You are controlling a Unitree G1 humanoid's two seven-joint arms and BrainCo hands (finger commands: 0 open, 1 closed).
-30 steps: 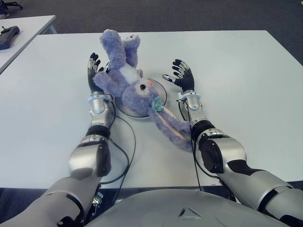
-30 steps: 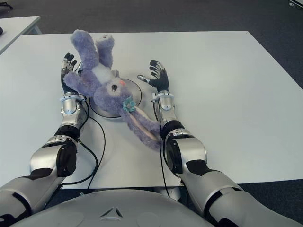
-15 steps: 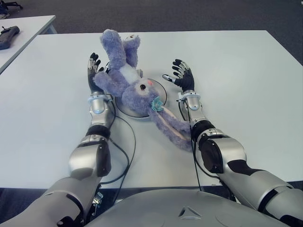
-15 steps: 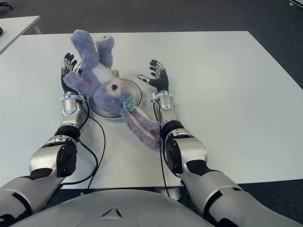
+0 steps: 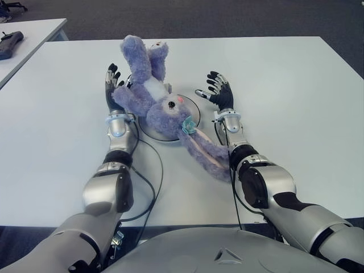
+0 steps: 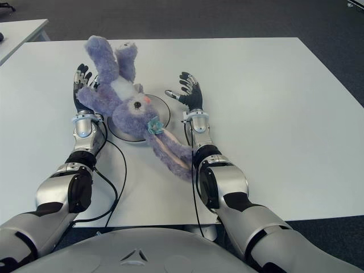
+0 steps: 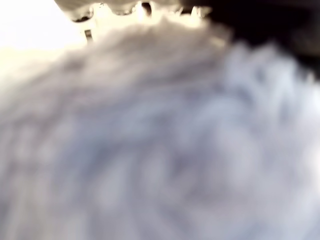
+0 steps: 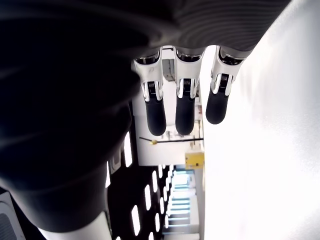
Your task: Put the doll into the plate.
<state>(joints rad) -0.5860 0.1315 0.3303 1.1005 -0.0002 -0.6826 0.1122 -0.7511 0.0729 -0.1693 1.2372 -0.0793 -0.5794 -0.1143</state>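
Stillness is the main finding: across the last second neither robot hand shifts, and the doll lies just as it did. The left robot hand [image 5: 112, 90] shows at the doll's left side with its fingers [image 5: 113, 72] stretched out flat, holding nothing, the doll's arm draped against it. The right robot hand [image 5: 219, 94] shows to the right of the plate, fingers spread and empty, apart from the doll.

The doll [image 5: 156, 107], a purple plush rabbit, lies on its back across the plate [image 5: 192, 112], head and body over the dish, legs reaching away onto the table [image 5: 284, 79], long ears trailing toward the robot off the near rim. I judge the placing done, or nearly so, with both hands let go; only the overhang leaves doubt.

Most of the plate is hidden under the doll, so whether it sits centred is unclear. The left wrist view is filled with blurred fur and shows only bits of the fingers along the top edge. The right wrist view shows only three straight fingertips. Whether the left palm touches the table cannot be told.
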